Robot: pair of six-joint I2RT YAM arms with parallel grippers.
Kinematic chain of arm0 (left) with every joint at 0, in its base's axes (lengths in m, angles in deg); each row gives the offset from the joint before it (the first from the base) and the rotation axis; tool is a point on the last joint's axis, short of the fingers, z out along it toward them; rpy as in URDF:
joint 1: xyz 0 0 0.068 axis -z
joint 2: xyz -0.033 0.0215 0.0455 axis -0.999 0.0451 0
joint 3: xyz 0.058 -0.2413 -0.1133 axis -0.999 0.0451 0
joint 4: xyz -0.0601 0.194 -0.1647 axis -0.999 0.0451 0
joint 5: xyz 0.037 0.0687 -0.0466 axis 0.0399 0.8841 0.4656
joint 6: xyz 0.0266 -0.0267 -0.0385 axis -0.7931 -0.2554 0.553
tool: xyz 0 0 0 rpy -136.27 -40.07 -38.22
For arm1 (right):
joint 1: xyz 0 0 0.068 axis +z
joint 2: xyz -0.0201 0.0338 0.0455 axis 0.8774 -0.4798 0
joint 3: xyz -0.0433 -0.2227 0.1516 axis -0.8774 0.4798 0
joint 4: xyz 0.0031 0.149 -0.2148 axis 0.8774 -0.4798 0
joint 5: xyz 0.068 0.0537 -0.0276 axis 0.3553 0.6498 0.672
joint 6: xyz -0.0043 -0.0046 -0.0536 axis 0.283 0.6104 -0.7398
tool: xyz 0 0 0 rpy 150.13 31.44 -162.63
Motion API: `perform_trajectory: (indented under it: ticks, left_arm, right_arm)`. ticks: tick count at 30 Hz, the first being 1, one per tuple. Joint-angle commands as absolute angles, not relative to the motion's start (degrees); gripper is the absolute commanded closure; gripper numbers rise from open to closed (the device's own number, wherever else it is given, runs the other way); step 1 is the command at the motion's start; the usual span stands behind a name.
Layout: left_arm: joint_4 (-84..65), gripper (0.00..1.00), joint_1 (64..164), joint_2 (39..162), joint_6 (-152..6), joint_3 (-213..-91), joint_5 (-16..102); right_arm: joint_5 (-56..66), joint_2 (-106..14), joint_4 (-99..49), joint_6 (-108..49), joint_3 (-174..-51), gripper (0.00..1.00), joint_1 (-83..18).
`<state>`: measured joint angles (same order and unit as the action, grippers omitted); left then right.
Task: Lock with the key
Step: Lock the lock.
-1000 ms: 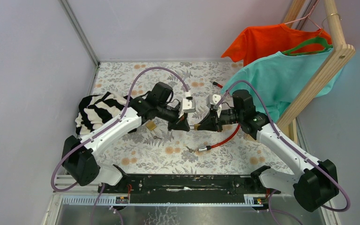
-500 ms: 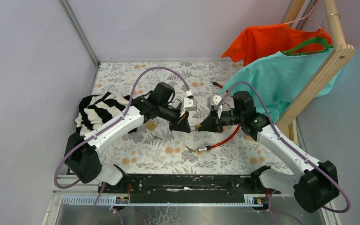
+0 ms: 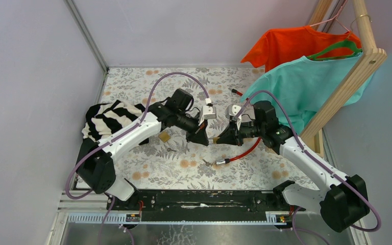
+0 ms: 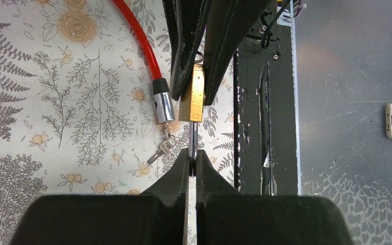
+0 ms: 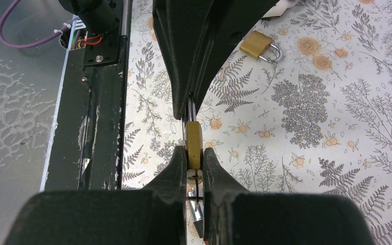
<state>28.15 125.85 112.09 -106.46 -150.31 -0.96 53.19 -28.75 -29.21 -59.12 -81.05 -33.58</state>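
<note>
Cream floral tabletop (image 3: 184, 81) lies under both arms, w/ R pincer (image 5: 195, 155) clamped on the brass padlock (image 5: 194, 143) body, held off the tabletop near its centre, L pincer (image 4: 193, 162) closed on its steel shackle (image 4: 194, 140), & a small key (image 5: 196, 212) on a ring at the body's base.

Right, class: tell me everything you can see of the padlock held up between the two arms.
The padlock is small, its brass-looking body seen edge-on, with a silvery shackle. It is held above the floral table, clear of it. The right fingers clamp the body; the left fingers pinch the shackle. A thin ring with what looks like a key hangs from the body's other end.
</note>
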Motion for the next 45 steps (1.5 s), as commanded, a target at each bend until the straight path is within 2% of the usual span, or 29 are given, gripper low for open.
perform_trajectory:
  ticks: [1, 16, 19, 26, 45]
  left_arm:
    - [22.2, 1.00, 127.8, 112.6, -104.0, -154.0, -11.6]
    - [22.3, 1.00, 127.9, 113.3, -102.8, -154.9, -13.7]
    - [22.7, 1.00, 127.9, 112.8, -103.7, -154.9, -11.2]
    - [35.1, 1.00, 128.0, 112.7, -116.0, -157.1, -2.2]
    - [42.1, 0.99, 127.8, 111.7, -125.1, -156.5, 5.2]
  right_arm:
    - [52.2, -28.5, -20.0, -59.3, -81.8, 1.00, -32.4]
    - [49.4, -28.8, -22.5, -67.4, -81.3, 1.00, -32.4]
    - [51.2, -29.5, -23.7, -66.4, -82.4, 1.00, -32.4]
    - [51.3, -31.2, -31.4, -71.1, -85.3, 1.00, -32.7]
    - [55.4, -32.8, -34.7, -69.8, -87.6, 1.00, -35.0]
